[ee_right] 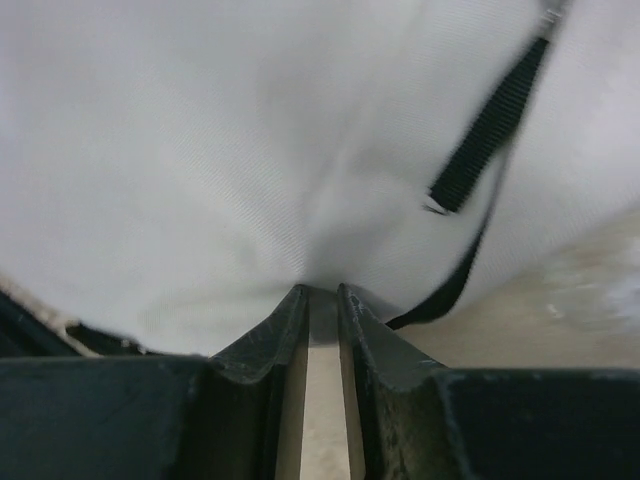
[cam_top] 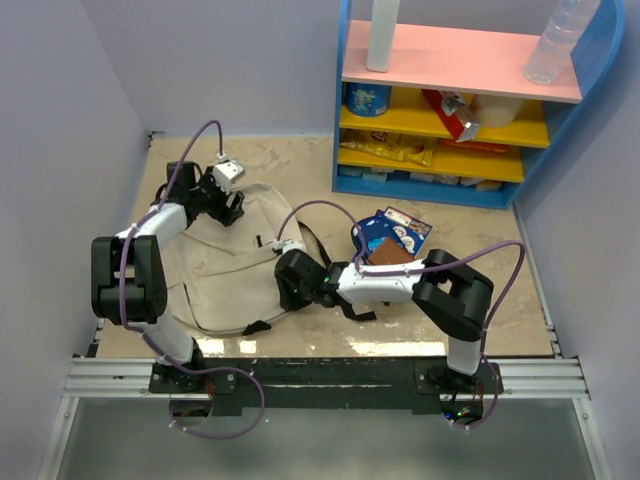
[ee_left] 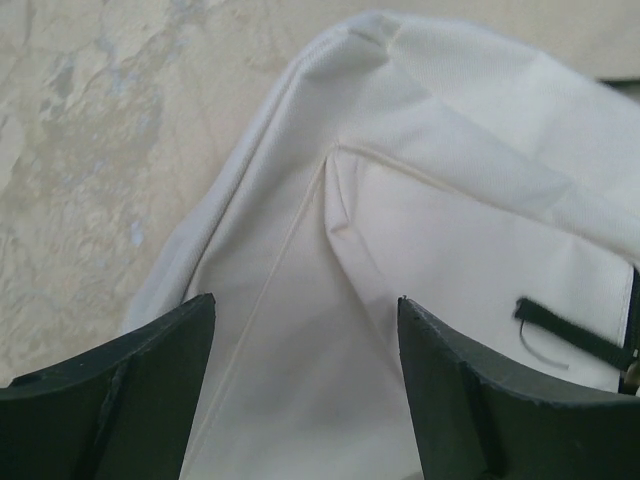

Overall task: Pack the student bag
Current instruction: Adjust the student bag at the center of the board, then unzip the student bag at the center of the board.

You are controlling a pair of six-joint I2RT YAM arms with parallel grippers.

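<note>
The student bag (cam_top: 225,265) lies flat at 9 o'clock on the table (cam_top: 290,160). My right claw (ee_right: 320,300) moves slightly open over its 3 o'clock edge, and my left claw (ee_left: 305,305) stands open above its 11 o'clock corner. Progress appears early: the blue packet (cam_top: 395,232) at the bag's 2 o'clock remains unpacked.

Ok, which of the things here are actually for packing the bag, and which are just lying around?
For the job: student bag; right gripper slightly open at its edge; left gripper open over it; probably the blue books beside it.
Lying about: shelf, plastic bottle, snack packets.
</note>
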